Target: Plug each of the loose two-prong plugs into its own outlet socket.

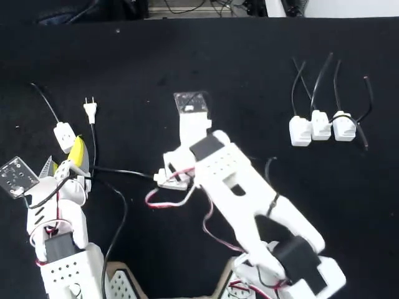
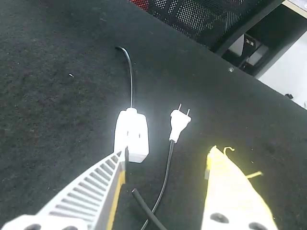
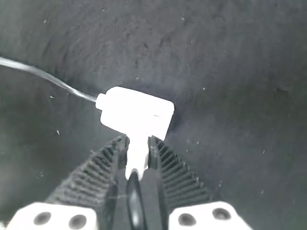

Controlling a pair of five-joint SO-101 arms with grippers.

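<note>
A white outlet socket (image 2: pixel 130 135) lies on the black cloth with a loose white two-prong plug (image 2: pixel 179 123) beside it, prongs pointing away from me. My left gripper (image 2: pixel 167 153) is open just short of both, its grey finger near the socket and its yellow finger past the plug's black cable. From above, this socket (image 1: pixel 64 136), plug (image 1: pixel 91 111) and left gripper (image 1: pixel 64 149) sit at the left. My right gripper (image 3: pixel 137 141) is shut on a white plug (image 3: pixel 137 149) pressed against a second socket (image 3: pixel 136 114); its prongs are hidden. That gripper (image 1: pixel 174 177) is mid-table.
Three white sockets (image 1: pixel 321 126) with black cables stand in a row at the far right. A black cable (image 1: pixel 121 171) runs across the cloth between the two arms. The table's far edge (image 1: pixel 206 17) is at the back.
</note>
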